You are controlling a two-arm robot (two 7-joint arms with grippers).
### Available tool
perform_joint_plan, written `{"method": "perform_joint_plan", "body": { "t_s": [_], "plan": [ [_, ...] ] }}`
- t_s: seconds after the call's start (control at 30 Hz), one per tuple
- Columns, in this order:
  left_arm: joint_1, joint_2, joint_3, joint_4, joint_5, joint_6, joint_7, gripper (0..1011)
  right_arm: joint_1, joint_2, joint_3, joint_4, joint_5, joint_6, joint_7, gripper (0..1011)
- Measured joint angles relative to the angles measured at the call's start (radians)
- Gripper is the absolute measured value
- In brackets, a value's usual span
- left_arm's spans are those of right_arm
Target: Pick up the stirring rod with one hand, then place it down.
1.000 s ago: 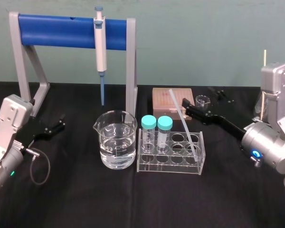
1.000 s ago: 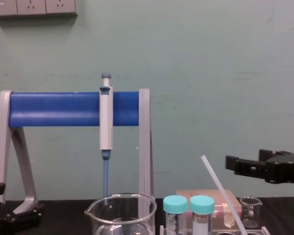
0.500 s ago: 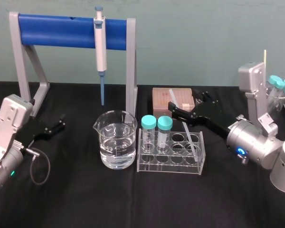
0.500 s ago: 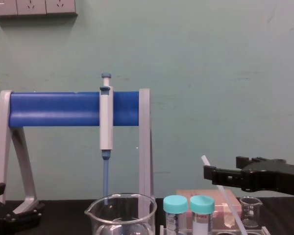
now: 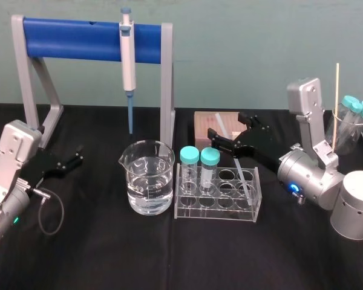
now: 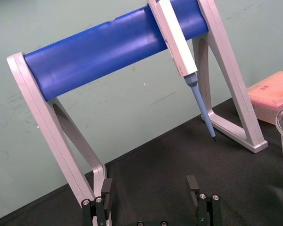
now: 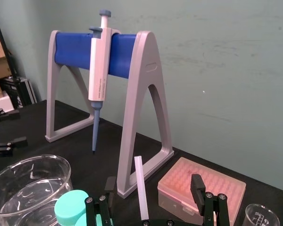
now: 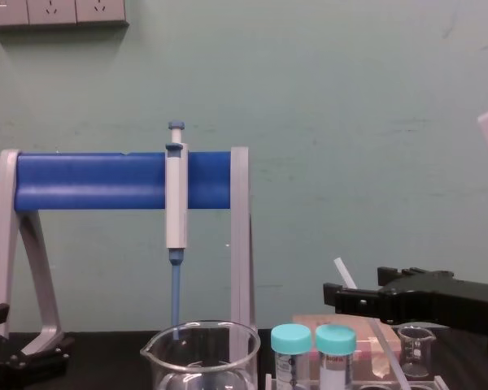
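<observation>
Black jaws of the right gripper stand apart, one on each side of the stirring rod, not yet closed on it. That translucent rod leans tilted, its lower end in a right-hand well of the clear tube rack, its top over the pink tip box. It looks light, stiff, smooth and probably brittle, so a gentle pinch on the upper shaft seems best. Over by the stand, the left gripper sits parked, fingers apart

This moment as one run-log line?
right end effector: open, straddling thin translucent white stirring rod | rod: leaning in clear plastic tube rack, ungrasped | left end effector: open, idle at table's left
</observation>
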Motion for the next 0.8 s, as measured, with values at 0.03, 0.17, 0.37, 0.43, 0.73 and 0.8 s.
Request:
{"method": "perform_joint_plan", "body": {
  "t_s": [0.03, 0.17, 0.37, 0.43, 0.73, 0.8],
  "plan": [
    [0.0, 0.0, 0.0, 0.0, 0.0, 0.0, 0.0, 1000, 0.003, -0.005, 0.0, 0.007, -0.005, 0.001, 0.0, 1003],
    [0.0, 0.0, 0.0, 0.0, 0.0, 0.0, 0.0, 1000, 0.01, -0.019, 0.001, 0.021, -0.017, 0.003, 0.0, 1003],
    [0.0, 0.0, 0.0, 0.0, 0.0, 0.0, 0.0, 1000, 0.014, -0.036, 0.007, 0.03, -0.036, 0.005, 0.001, 1003],
    [0.0, 0.0, 0.0, 0.0, 0.0, 0.0, 0.0, 1000, 0.014, -0.04, 0.009, 0.032, -0.041, 0.005, 0.001, 1003],
    [0.0, 0.0, 0.0, 0.0, 0.0, 0.0, 0.0, 1000, 0.012, -0.057, 0.017, 0.04, -0.091, 0.015, -0.025, 1003],
    [0.0, 0.0, 0.0, 0.0, 0.0, 0.0, 0.0, 1000, 0.012, -0.058, 0.017, 0.04, -0.093, 0.015, -0.026, 1003]
  ]
}}
